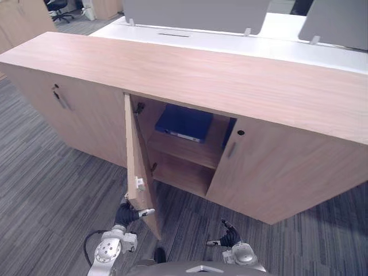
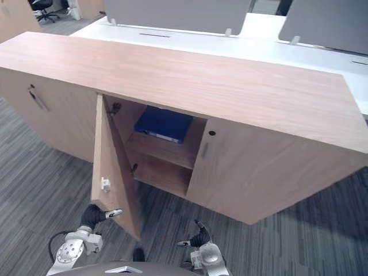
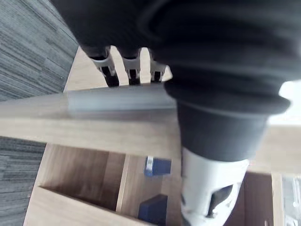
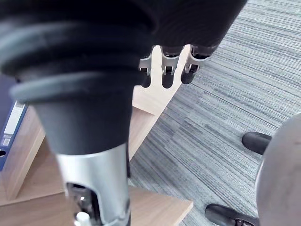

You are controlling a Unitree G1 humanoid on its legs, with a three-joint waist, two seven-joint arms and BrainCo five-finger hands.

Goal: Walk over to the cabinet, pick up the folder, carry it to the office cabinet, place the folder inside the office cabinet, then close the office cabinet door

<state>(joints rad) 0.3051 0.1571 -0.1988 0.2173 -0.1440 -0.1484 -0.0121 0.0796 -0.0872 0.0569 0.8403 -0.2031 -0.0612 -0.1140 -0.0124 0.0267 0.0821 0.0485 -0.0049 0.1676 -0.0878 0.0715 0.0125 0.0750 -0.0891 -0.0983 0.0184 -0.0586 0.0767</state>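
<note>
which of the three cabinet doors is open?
The middle door, standing out toward the robot with the left hand at its outer edge. The left door and right door sit flush.

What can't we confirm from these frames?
- Whether left hand touches the open door: eye views, door edge covers contact; left wrist view, blurred.
- Folder spine print: eye views, too small.
- Lower shelf left part: eye views, open door hides it.
</note>
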